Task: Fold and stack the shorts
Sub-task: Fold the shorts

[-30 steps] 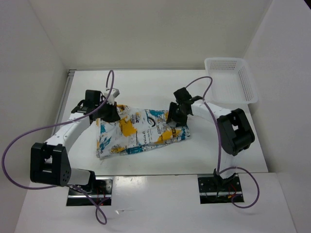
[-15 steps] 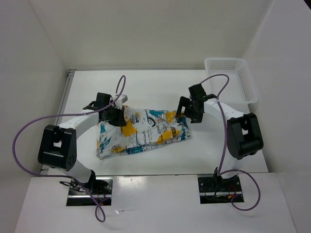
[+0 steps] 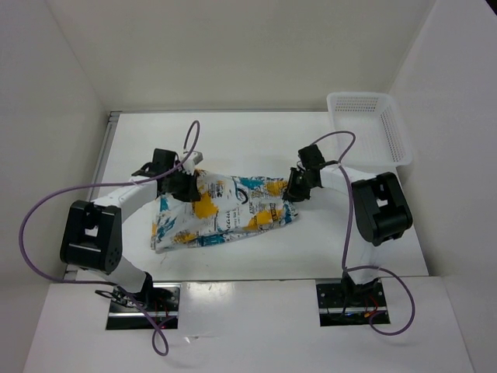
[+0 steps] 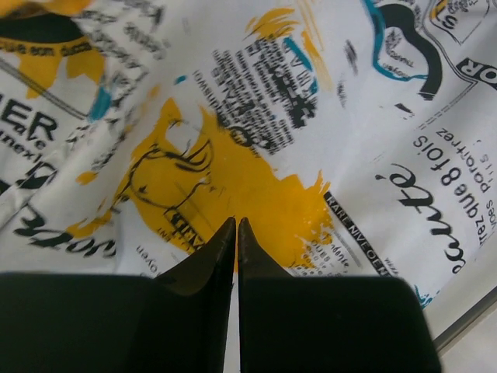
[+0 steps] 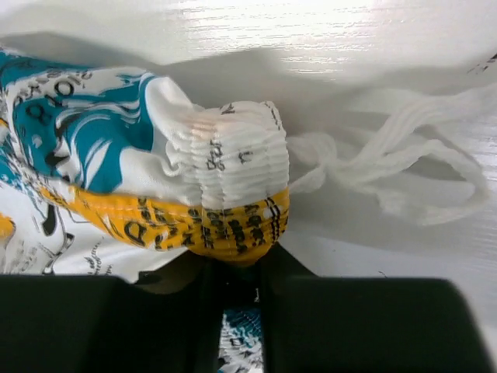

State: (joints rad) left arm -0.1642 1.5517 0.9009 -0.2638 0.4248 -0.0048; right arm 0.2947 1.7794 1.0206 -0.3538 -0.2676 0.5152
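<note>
**Top view**
- Shorts: we see the shorts lying rumpled near the middle of the table, stretched from about 8 o'clock to 2 o'clock.
- Left gripper: the left gripper is down on the cloth at its 10 o'clock corner. From up here we cannot tell how its jaws stand.
- Right gripper: the right gripper touches the cloth at its 2 o'clock end.
- Basket: a white mesh basket stands at the table's 1 o'clock corner, well apart from the shorts.

**Left wrist view**
- Jaws: the two dark fingers meet at their tips, pressed together with only a hairline between them.
- Cloth: the printed fabric fills our view, with a yellow splash right at the tips and black lettering toward 3 o'clock. We cannot tell whether any cloth is caught between the tips.

**Right wrist view**
- Jaws: they pinch a bunched piece of the elastic waistband, white above and yellow below, which bulges out at 12 o'clock from the tips. Teal print shows in the slit between the jaws.
- Drawstring: a white drawstring loops over the table toward 3 o'clock.
</note>
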